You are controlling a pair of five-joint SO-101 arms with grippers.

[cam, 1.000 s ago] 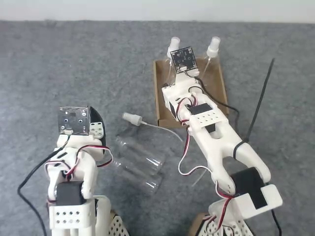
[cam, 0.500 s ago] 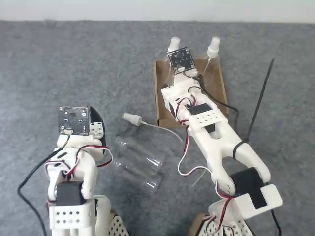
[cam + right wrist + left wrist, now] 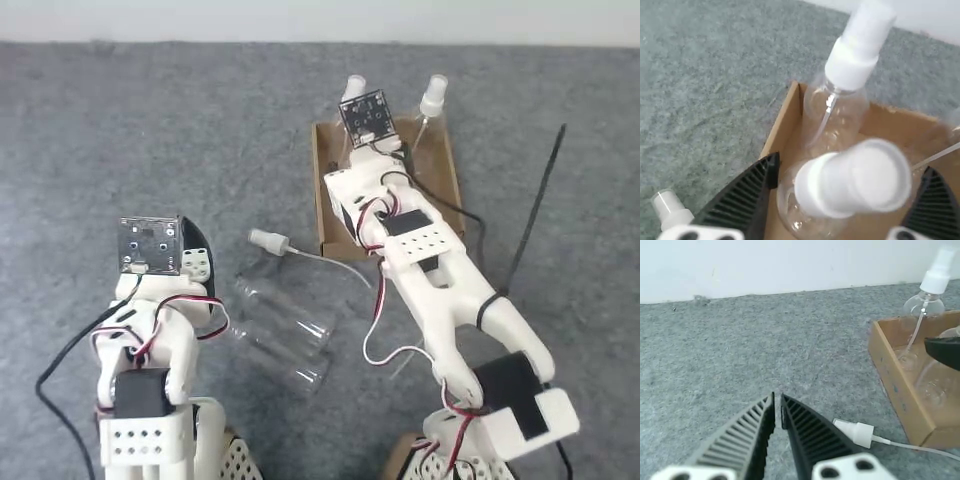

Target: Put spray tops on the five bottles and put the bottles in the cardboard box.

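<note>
Between the spread jaws of the right gripper: capped bottle, upright inside the cardboard box. Jaws wide apart, one either side of its cap, clamping nothing; probably not touching it, hard to confirm from the wrist view. Just beyond those fingertips, second capped bottle, also standing in the box. Off to that gripper's side, third capped bottle at the box's far corner.

Handling, judged by looks: thin clear plastic, empty, so light, slick and easy to tip. Likely dents under a hard squeeze. Better to grip across the shoulder or upper body than on the spray head. Needs only light pressure.

Left gripper: jaws pressed nearly together, only a thin slit between, holding nothing. Just ahead of its tips and a little to the side, loose spray top flat on the grey felt, thin dip tube trailing off toward the box. Beside that arm, behind the gripper, two open bottles on their sides, touching or nearly so.

Spray top: tiny, light, tube floppy. Best to pinch the collar, never the tube. Open bottles round and prone to rolling; best to take hold mid-body, square across.
</note>
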